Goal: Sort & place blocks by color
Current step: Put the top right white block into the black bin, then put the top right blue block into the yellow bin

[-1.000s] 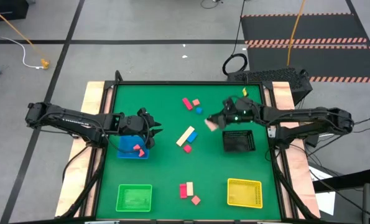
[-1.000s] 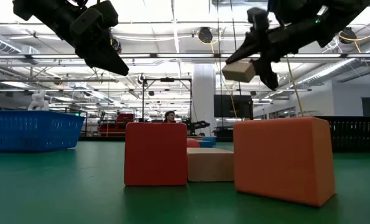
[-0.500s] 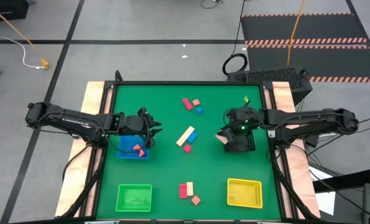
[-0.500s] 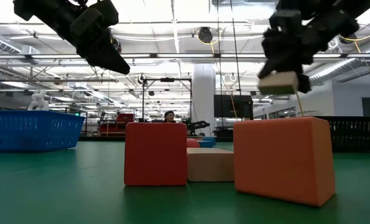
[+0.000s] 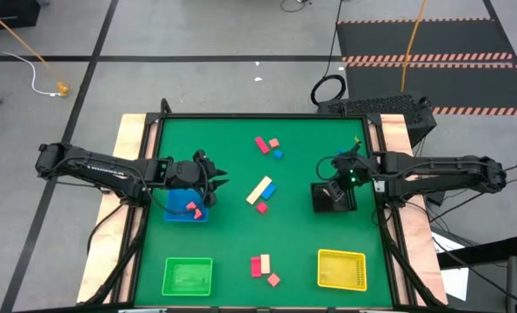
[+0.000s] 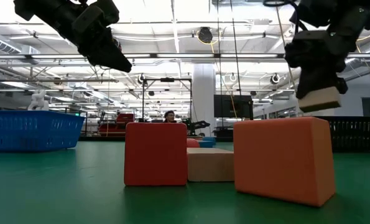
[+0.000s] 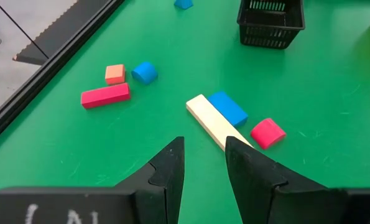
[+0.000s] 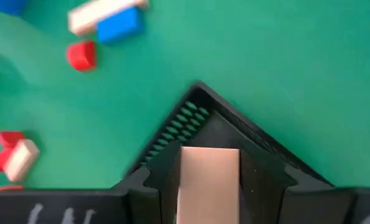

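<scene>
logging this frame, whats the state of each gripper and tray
right gripper: shut on cream block, above black tray
left gripper: empty, slightly open, over table near blue tray
blue tray: holds red blocks
green tray: empty
yellow tray: empty

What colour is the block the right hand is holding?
Cream-tan; the small solid block shows best in the right wrist view.

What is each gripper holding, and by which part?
The right gripper holds a tan block by its two long sides, above the black tray. The left gripper holds nothing.
</scene>
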You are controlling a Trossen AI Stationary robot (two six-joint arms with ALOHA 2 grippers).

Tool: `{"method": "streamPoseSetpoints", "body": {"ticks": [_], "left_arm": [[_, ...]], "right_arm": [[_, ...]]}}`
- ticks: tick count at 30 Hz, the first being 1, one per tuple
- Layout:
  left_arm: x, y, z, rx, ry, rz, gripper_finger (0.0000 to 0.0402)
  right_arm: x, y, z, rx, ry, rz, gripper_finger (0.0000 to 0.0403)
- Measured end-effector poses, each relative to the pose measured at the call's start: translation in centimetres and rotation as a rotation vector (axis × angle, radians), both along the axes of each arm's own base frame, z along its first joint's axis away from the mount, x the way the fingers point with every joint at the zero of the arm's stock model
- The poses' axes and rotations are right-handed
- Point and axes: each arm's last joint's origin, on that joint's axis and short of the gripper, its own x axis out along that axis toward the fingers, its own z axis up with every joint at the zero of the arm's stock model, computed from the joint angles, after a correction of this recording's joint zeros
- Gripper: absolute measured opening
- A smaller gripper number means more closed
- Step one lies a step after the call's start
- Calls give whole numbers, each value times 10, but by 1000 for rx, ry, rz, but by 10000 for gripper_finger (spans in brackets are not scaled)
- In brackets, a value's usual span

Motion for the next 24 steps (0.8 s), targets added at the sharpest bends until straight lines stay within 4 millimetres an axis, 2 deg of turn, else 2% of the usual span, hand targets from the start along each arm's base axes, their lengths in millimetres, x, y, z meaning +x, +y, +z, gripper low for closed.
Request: {"method": "streamPoseSetpoints", "body": {"ticks": [10,24], "left_arm": [[0,0,0,3,2,-2,118],[0,0,0,12,5,-8,118]], "right_arm": [[-5,1,-4,73,68,-95,134],[-4,1,-4,109,56,-151,240]]}}
